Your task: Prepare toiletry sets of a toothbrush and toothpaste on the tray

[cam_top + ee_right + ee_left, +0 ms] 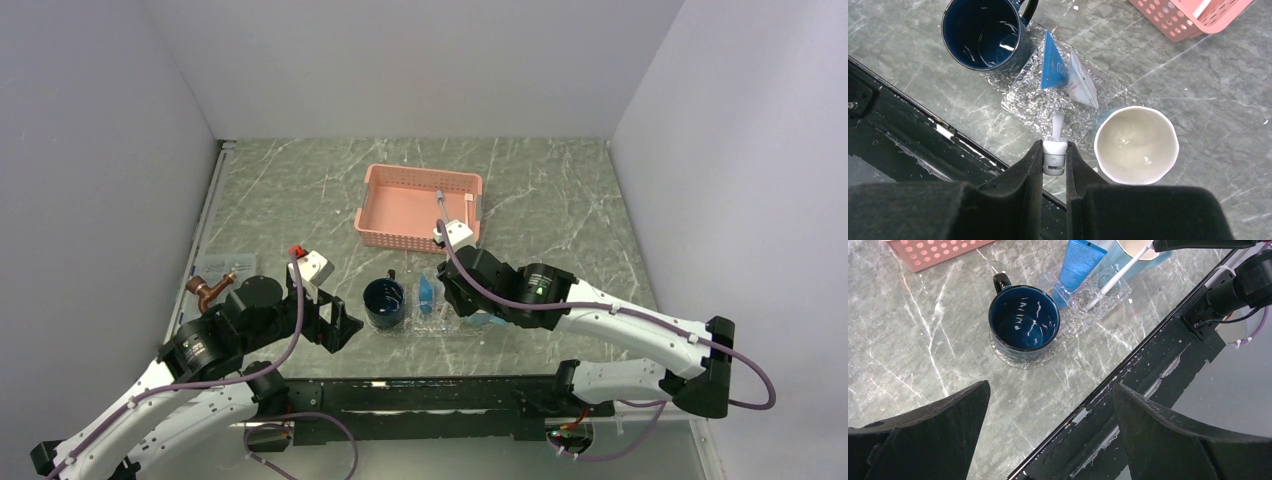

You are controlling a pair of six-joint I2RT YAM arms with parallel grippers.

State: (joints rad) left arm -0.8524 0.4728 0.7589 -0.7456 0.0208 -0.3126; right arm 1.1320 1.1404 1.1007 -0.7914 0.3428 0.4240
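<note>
From above: left gripper [338, 320] just left of the dark blue mug [384, 303], jaws spread wide, nothing between them. Clear tray [446, 327] just right of the mug, with blue toothpaste [428, 293] standing on it. Right gripper [452, 303] well over the tray, on the far side of the toothpaste from the mug; its hold too small to tell here. Pink basket [420, 205] well beyond the mug. From the left wrist: black fingers [948, 425] far apart and empty, over the table edge in front of the mug [1023, 322]. Tray [1113, 292] right beside the mug, toothpaste [1079, 257] on it next to the mug. White toothbrush [1120, 272] slanting down toward the tray, farther from the mug than the toothpaste. Pale cup [1135, 252] beyond the toothbrush. From the right wrist: gripper [1054, 159] pinched narrow on one end of the toothbrush [1057, 125], other end over the near edge of the tray [1023, 102]; touching or not, cannot tell. Toothpaste [1053, 65] upright on the tray just right of the mug [980, 32]. Pale cup [1135, 145] farther right, just beside the tray. Basket [1188, 17] well apart from the mug.
</note>
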